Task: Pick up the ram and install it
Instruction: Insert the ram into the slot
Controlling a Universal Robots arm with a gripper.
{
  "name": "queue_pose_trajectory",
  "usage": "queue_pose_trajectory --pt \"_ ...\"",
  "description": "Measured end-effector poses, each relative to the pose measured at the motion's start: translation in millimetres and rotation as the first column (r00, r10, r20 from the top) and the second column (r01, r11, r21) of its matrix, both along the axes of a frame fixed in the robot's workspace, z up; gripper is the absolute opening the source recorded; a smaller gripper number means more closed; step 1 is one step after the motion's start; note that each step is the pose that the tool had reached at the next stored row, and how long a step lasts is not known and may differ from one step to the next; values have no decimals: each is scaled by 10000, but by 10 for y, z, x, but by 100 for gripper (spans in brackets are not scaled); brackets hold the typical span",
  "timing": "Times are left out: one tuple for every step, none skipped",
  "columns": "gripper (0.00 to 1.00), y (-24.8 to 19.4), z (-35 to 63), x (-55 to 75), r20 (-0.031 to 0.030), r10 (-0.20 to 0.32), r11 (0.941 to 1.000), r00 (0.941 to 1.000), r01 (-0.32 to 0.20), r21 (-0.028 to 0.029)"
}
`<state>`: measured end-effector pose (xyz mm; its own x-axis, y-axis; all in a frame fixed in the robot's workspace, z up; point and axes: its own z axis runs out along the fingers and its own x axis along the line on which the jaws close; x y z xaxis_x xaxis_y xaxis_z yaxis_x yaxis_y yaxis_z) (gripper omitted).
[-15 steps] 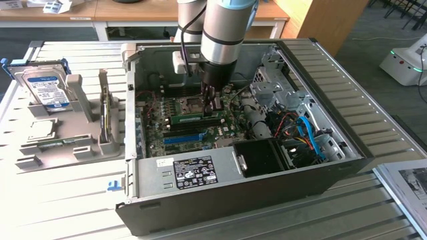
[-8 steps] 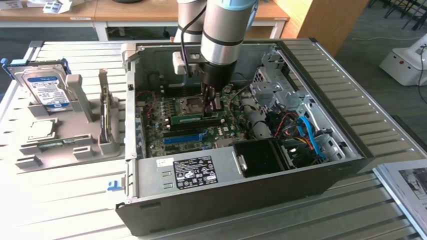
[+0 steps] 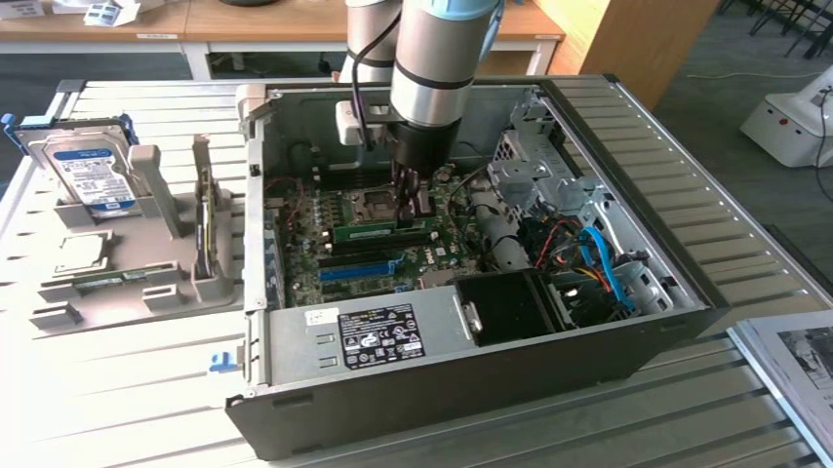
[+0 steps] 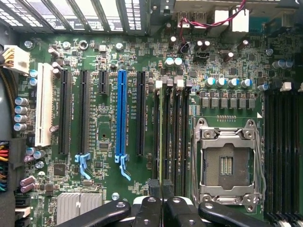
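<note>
1 ram (image 3: 371,232), 1 hard drive (image 3: 89,171), 1 blue slot (image 4: 121,113)

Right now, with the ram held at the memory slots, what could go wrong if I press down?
The gripper holds the ram edge-on among close-set black slots; slightly off line, it could catch a slot wall.
I cannot tell whether the white end latches are open; if not, the stick may not seat.
The open CPU socket lies right beside the slots; a slip could hit it.

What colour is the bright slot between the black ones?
Blue expansion slot, best seen in the wrist view.
</note>
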<state>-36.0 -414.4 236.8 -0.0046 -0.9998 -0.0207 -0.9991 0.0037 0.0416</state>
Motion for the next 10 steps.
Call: queue_pose_trajectory --pt "11 0 0 -1 1 1 10000 10000 -1 0" --pt "11 0 0 -1 0 1 10000 10000 -1 -1" --pt "11 -1 1 -1 0 1 10000 10000 -1 -1" --pt "11 -1 1 -1 0 1 10000 10000 -1 -1" --pt "11 0 0 -2 0 1 10000 10000 -1 -1" --pt "11 -1 -2 -2 2 0 10000 10000 0 -1" --pt "11 -1 -4 -2 3 0 10000 10000 0 -1" --pt "11 -1 -6 -2 3 0 10000 10000 0 -2" --pt "11 -1 -9 -2 3 1 10000 10000 -1 -1" --pt "11 -1 -11 -2 4 0 10000 10000 0 -1"
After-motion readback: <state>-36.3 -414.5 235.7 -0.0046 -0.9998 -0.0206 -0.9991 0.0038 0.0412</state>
